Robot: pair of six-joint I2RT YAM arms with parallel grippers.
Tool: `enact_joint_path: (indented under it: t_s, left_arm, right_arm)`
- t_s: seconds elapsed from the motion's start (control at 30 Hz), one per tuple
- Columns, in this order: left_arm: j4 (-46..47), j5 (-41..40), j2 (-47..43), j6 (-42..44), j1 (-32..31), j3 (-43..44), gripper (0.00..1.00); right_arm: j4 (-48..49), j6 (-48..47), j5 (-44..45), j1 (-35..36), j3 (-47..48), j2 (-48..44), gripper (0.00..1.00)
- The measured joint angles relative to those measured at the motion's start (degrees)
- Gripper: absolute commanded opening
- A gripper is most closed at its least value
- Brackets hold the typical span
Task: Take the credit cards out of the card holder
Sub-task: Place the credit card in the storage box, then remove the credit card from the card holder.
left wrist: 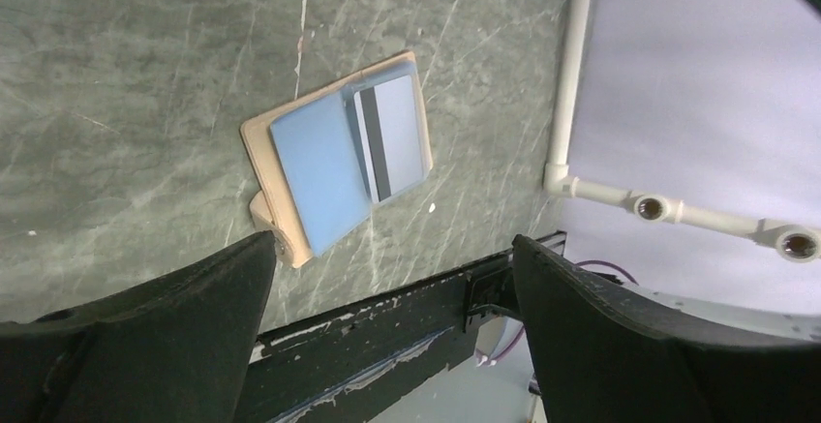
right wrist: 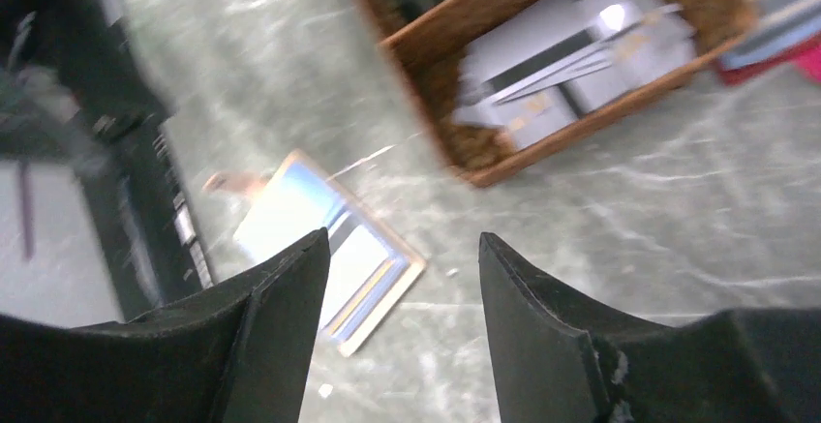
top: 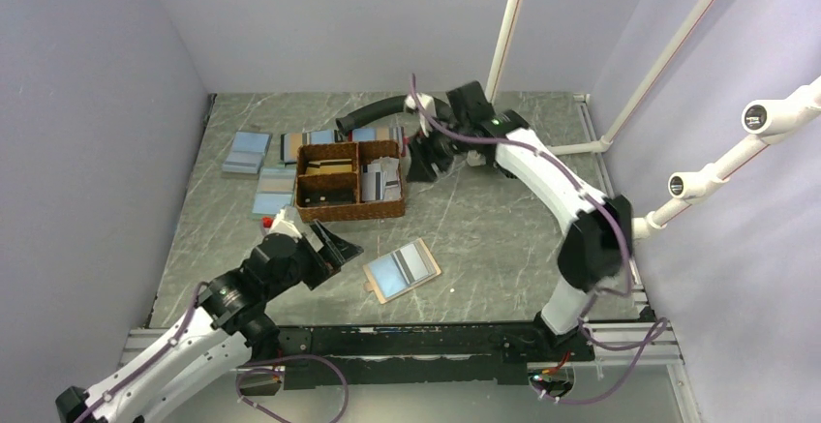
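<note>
Lying open just beside the left claw

The card holder is lying open and flat on the table, near the front edge between the two arms. In the overhead view its long axis is running slantwise from near-left to far-right. A striped card is showing in one half, beside the light blue face of the other. The left claw is hovering just to the holder's left, jaws standing wide and gripping nothing, so it is clearly the nearer one. The right claw is hanging well away, beside the right end of the basket, jaws parted with nothing between them. Any reach by the left arm is probably going rightward and down.
</note>
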Motion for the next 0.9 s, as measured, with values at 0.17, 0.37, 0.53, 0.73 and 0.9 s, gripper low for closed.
enact_joint_path:
  t_s: [0.17,0.37,0.53,0.73,0.9]
  left_arm:
    - [8.24,3.63,8.94,0.98,0.0,-0.68,0.82]
    - [24.92,7.96,23.82,0.85,-0.02,-3.61,0.7]
    - [34.6,9.46,33.03,0.76,-0.09,-4.33,0.64]
    - [45.29,9.16,38.71,-1.07,-1.03,-8.24,0.61]
    - [49.42,8.9,43.17,-1.31,-1.92,-8.33,0.55]
  right_arm:
    - [2.51,-6.16,-12.11,0.22,-22.29,-16.46,0.65]
    - [10.08,-6.27,-20.68,0.44,-44.74,-20.76,0.61]
    - [19.67,2.29,-20.15,0.37,-52.76,-20.65,0.4]
    - [30.56,12.31,-17.46,0.37,-54.05,-19.1,0.35]
    - [34.05,17.0,-16.15,0.37,-52.96,-12.83,0.28]
